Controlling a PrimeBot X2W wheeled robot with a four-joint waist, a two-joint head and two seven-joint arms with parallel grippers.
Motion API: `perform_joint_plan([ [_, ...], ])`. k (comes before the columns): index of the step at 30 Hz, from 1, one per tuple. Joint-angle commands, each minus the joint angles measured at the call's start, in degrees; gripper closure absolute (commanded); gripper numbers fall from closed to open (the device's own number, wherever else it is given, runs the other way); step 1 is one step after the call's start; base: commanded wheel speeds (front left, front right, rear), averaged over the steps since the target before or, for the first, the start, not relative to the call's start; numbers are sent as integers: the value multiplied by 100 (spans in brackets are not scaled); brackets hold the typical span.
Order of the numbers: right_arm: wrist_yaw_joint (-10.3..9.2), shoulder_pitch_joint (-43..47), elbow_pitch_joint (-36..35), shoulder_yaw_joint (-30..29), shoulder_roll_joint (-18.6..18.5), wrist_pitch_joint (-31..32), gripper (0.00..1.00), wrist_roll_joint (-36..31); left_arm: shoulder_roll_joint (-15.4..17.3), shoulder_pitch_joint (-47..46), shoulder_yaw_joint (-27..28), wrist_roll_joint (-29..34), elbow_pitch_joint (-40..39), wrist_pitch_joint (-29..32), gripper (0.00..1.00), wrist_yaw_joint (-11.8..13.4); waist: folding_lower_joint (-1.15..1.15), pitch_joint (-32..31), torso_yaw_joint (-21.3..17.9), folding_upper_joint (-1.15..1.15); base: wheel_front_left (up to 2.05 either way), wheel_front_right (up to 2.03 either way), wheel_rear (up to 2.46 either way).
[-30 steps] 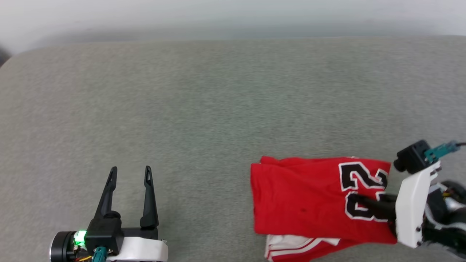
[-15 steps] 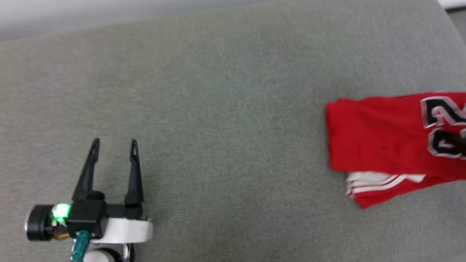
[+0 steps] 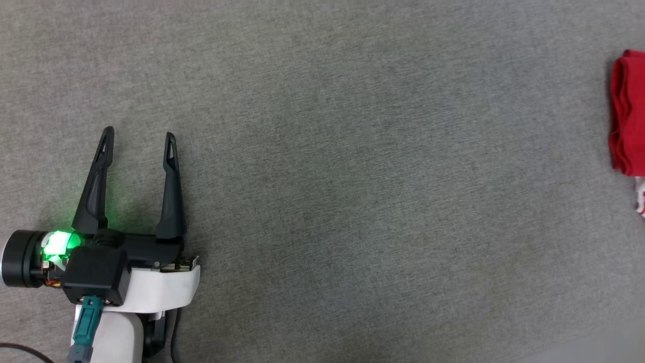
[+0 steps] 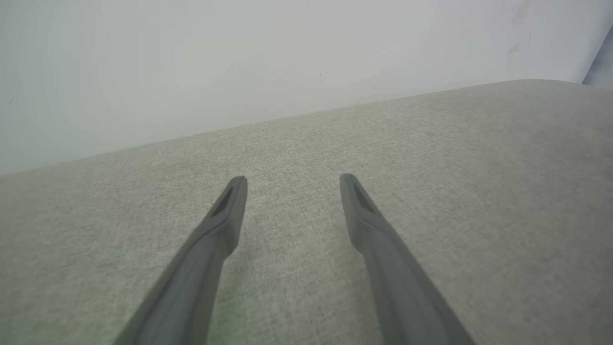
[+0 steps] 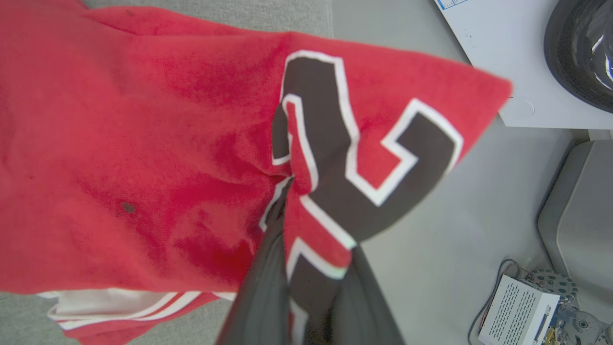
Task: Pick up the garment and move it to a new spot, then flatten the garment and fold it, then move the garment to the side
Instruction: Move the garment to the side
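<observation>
- One garment (image 3: 627,111), red, folded. It sits at the far right rim of the head view, with a bit of white striped trim below it.
- Two tools. The left tool (image 3: 138,132) hovers with its fingers spread and nothing between them. The right tool (image 5: 309,230) is clamped on the garment's black number print.
- One grey tabletop (image 3: 352,176), with broad bare room between the left tool and the garment.
- In the right wrist view, the gripped corner juts past the tabletop's edge over pale floor (image 5: 431,249).

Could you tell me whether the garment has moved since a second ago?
Yes: the garment went right across the table, away from the left gripper, though the view shifted too.
</observation>
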Motion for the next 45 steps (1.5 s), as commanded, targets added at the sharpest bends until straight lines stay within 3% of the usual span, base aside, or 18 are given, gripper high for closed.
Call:
perform_joint_plan([
  [1,-9,-111,127,-75,99,-86,100,-195,29,-89,15,-27,66,15,0,49,-1,95,79,0,0,0,0],
  [6,-8,-150,287,-203,345,-211,100,-412,9,-52,-23,-63,18,16,0,97,-1,61,141,0,0,0,0],
  [7,-8,-116,337,-220,418,-221,93,-458,-12,-41,-38,-71,19,16,0,108,-1,19,155,0,0,0,0],
  [8,-8,-77,375,-235,485,-225,62,-512,-36,-21,-56,-81,29,16,0,121,-1,-40,170,0,0,0,0],
  [9,-8,-51,418,-284,538,-281,0,-588,-64,9,-77,-95,44,15,0,135,-1,-116,188,0,0,0,0],
  [14,-9,139,668,-768,585,-1142,0,-1637,-249,249,-170,-171,148,3,0,223,-1,-930,408,0,0,0,0],
  [20,-9,202,430,-1501,858,-2547,0,-2806,-410,637,-139,-246,213,-2,0,310,-1,-1672,652,0,0,0,0],
  [25,-9,326,30,-2153,1468,-3726,0,-3560,-522,983,-108,-311,280,-2,0,331,-1,-2158,877,0,0,0,0],
  [30,-8,570,-561,-2445,2239,-4639,0,-4087,-583,1223,-106,-308,388,-2,0,336,-1,-2496,1094,0,0,0,0],
  [39,-8,1571,-1698,-2300,3834,-5048,0,-4103,-688,1404,-11,-385,604,-2,0,278,-1,-2908,1402,0,0,0,0],
  [45,-8,2495,-2269,-2055,4531,-5055,0,-3891,-723,1508,16,-386,748,-2,0,199,-1,-3101,1570,0,0,0,0],
])
